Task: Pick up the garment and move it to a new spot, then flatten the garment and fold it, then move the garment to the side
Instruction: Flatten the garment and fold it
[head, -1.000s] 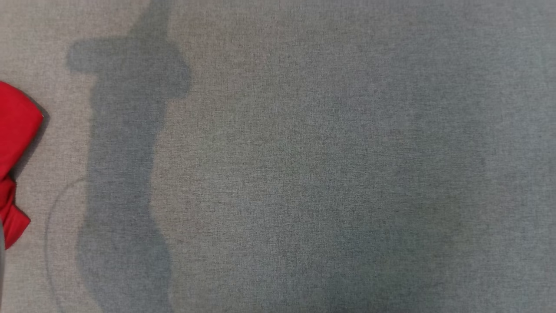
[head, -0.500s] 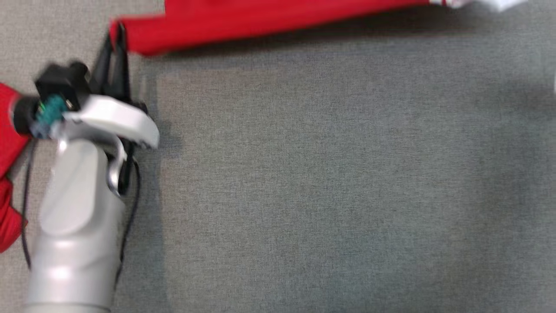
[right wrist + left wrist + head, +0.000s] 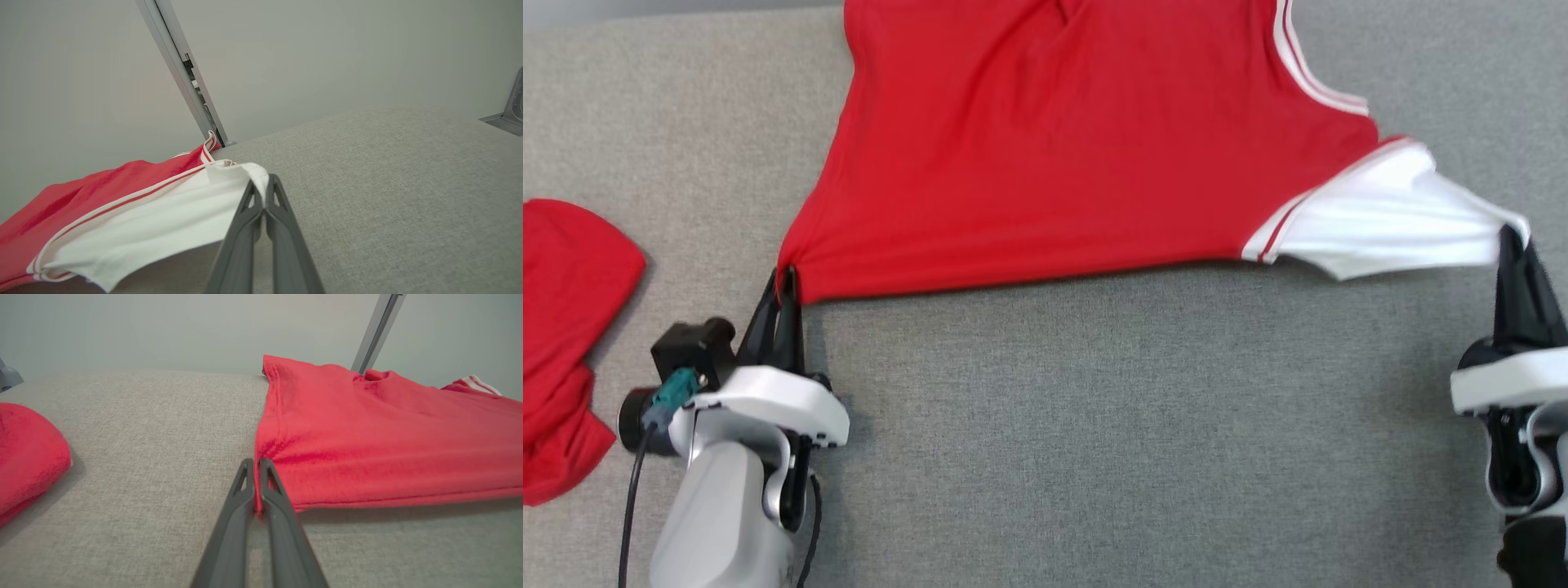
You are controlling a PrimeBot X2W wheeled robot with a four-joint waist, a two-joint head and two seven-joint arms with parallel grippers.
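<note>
A red garment (image 3: 1054,155) with a white sleeve (image 3: 1388,220) and white stripes lies spread across the far half of the grey table. My left gripper (image 3: 786,278) is shut on its near left corner, and the left wrist view shows the red hem (image 3: 256,486) pinched between the dark fingers. My right gripper (image 3: 1512,237) is shut on the tip of the white sleeve, whose cloth (image 3: 257,179) sits clamped between the fingers in the right wrist view. The garment's near edge runs taut between the two grippers.
A second red cloth (image 3: 564,343) lies bunched at the table's left edge, left of my left arm. A grey metal post (image 3: 179,69) stands behind the table's far edge before a pale wall. Bare grey table surface (image 3: 1135,441) stretches between the arms.
My arms have moved down and back, bringing both grippers and the garment into view. The garment's near edge has come closer to me, held by both shut grippers.
</note>
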